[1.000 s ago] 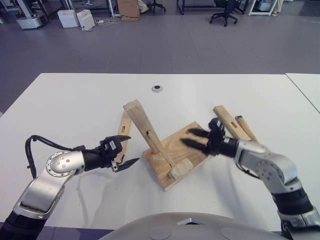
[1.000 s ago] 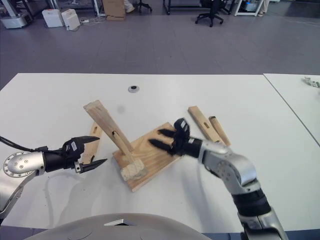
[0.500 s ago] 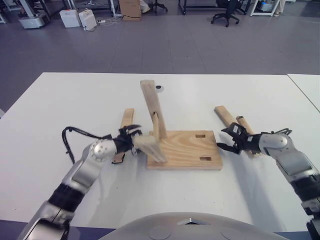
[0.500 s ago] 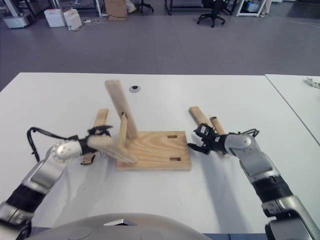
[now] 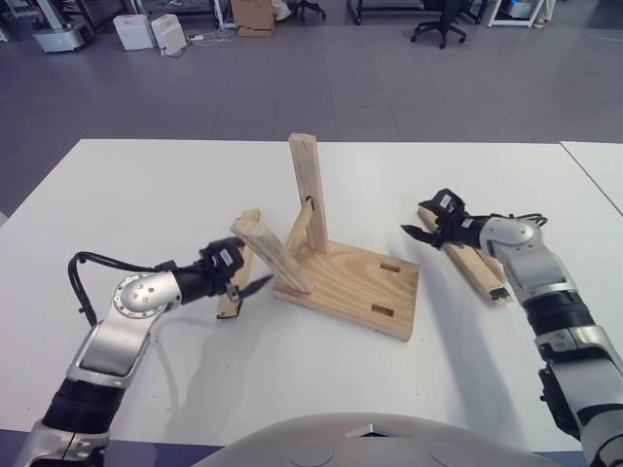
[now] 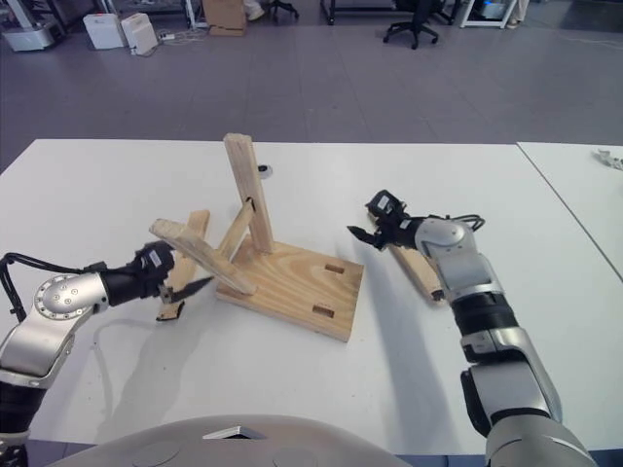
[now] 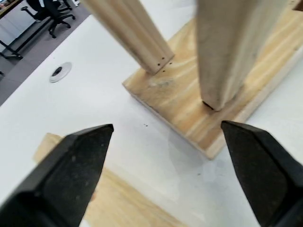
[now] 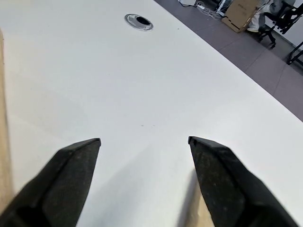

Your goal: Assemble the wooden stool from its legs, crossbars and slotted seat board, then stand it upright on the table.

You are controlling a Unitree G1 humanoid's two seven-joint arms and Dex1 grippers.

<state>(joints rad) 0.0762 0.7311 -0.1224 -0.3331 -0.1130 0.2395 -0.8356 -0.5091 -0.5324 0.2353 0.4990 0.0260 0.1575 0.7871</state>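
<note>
Standing open, the left gripper [image 5: 249,277] is facing the seat board [image 5: 355,284] and its legs [image 5: 309,190], while the right gripper [image 5: 413,226] is gaping just ahead of loose bars [image 5: 477,265].

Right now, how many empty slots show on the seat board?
2. Both sit in the right half of the seat board: the far slot and the near slot. The upright leg and tilted leg may cover others.

Seat board [image 5: 362,292] mid-table [image 5: 146,195]. Upright leg [image 5: 310,190] and slanted leg [image 5: 270,255] on its left corners. Loose leg [image 6: 196,228] at 9 o'clock, two loose pieces [image 5: 477,270] at 2 o'clock.
</note>
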